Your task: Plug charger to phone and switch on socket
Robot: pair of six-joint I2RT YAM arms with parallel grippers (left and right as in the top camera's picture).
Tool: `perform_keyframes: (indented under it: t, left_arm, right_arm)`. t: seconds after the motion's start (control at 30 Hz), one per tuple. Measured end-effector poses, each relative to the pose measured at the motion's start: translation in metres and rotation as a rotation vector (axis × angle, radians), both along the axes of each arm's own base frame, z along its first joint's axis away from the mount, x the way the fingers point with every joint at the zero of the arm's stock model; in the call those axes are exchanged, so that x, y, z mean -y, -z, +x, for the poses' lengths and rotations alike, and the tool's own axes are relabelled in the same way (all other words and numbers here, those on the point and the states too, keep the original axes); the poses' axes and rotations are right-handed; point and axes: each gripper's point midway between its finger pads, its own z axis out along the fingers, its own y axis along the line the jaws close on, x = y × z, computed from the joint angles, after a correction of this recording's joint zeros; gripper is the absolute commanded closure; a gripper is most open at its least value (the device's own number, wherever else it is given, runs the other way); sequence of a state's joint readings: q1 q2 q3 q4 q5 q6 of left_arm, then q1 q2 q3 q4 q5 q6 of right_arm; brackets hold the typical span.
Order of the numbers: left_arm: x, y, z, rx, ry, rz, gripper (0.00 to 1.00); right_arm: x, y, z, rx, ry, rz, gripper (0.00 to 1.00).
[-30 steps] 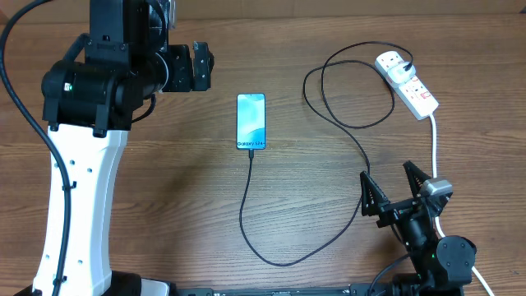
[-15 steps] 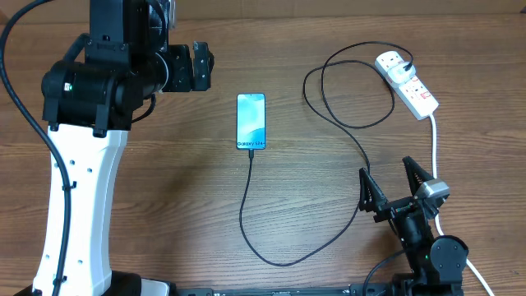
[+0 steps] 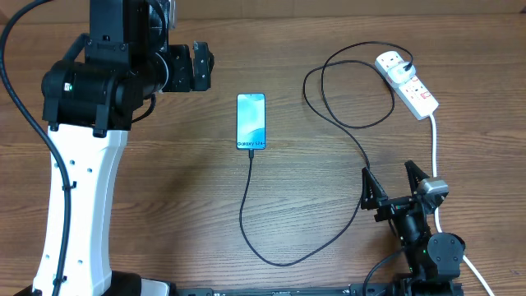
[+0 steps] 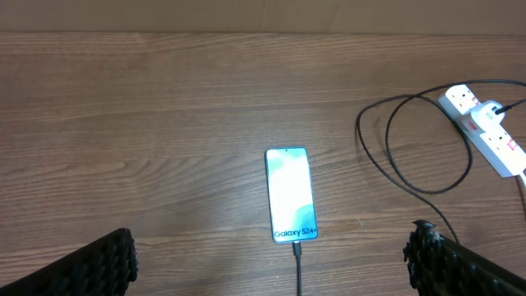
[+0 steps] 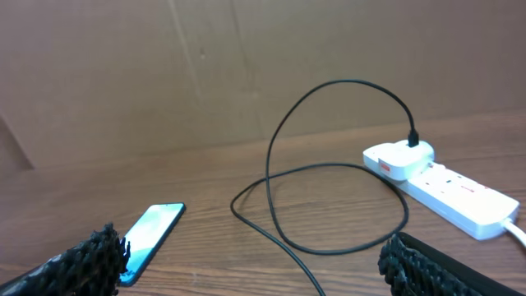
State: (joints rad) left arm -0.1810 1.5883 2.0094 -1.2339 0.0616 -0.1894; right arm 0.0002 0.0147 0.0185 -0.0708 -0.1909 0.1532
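Observation:
The phone [image 3: 251, 121] lies flat mid-table with its screen lit, showing "Galaxy" text at its near end; it also shows in the left wrist view [image 4: 291, 194] and the right wrist view [image 5: 150, 230]. The black charger cable [image 3: 246, 215] is plugged into the phone's near end, loops across the table and ends at a plug in the white socket strip [image 3: 408, 82], also visible in the right wrist view [image 5: 440, 182]. My left gripper [image 3: 200, 67] is open and empty, high at the far left. My right gripper [image 3: 393, 191] is open and empty near the front right.
The socket's thick white lead [image 3: 434, 148] runs down past the right gripper to the front edge. A cardboard wall [image 5: 246, 66] stands behind the table. The left arm's white base [image 3: 78, 214] fills the left side.
The right arm has sunk slightly with its jaws open. The phone, cable, socket and left arm have not moved.

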Motion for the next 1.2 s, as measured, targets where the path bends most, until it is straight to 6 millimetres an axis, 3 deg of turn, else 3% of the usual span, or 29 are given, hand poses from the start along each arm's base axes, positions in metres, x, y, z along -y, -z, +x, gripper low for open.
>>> perform_keyframes:
  t: [1.2]
  left_arm:
    - [0.0,0.0,0.0,0.0,0.0,0.0,0.0]
  right_arm:
    - [0.012,0.0,0.002,-0.004,0.053,0.011,0.0]
